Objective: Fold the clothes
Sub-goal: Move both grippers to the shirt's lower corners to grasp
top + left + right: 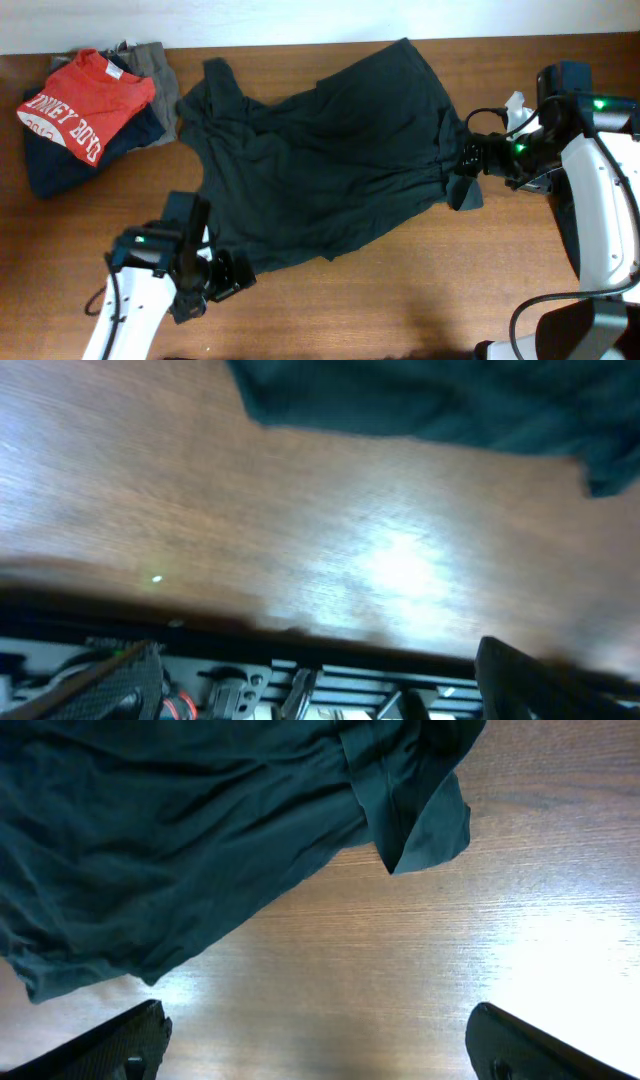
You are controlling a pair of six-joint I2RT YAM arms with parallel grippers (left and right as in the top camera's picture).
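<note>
Dark T-shirt (330,160) lies crumpled and slanted across the middle of the desk (400,290), with no print showing, so we think it's face down. A stack sits at the far left corner, well apart from it: red shirt (85,100) with white lettering on top of a navy garment (50,165), and a grey garment (150,60) behind. Those look finished. Left claw (222,278) is just beside the shirt's lower hem (450,410), with its fingers apart and nothing between them. Right claw (472,160) is at the shirt's right edge beside the loose sleeve flap (430,820), also wide apart and empty; the right wrist view shows only bare desk between the fingers. We read the step in hand as grab and flatten before any fold. To do it well, each claw should come in low and pinch a single fabric layer at an edge, not a bunched ridge. Then pull the two grips away from each other to take out the wrinkles and square the shirt to the desk edge. The right side needs care: the flap is doubled over, so we risk catching two layers.
</note>
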